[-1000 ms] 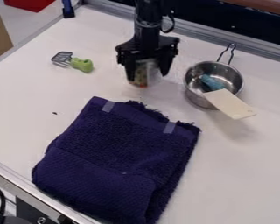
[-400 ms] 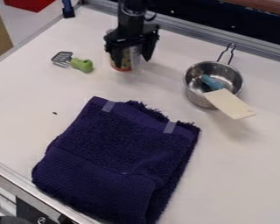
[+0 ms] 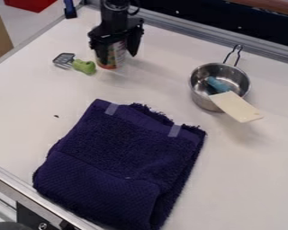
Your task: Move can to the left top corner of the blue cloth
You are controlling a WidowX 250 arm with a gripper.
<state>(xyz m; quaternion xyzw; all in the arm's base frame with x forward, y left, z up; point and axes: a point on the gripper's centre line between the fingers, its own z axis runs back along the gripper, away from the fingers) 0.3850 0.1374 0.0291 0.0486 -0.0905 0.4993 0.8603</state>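
Can (image 3: 110, 60), cylindrical, clasped in black gripper (image 3: 117, 55); blue cloth (image 3: 125, 148) apart, folded, nubby, frayed along edge.

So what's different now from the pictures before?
The end effector, with the can in its grip, has moved left and toward the picture's top, so it is now close to the green-handled spatula. Nothing was let go. The spatula, blue cloth and metal pot stayed put.

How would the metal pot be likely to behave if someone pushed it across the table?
The pot would probably slide rather than tip, since it looks wide for its height. The blue-handled spatula in it might shift or drop out, as its flat blade hangs over the rim.
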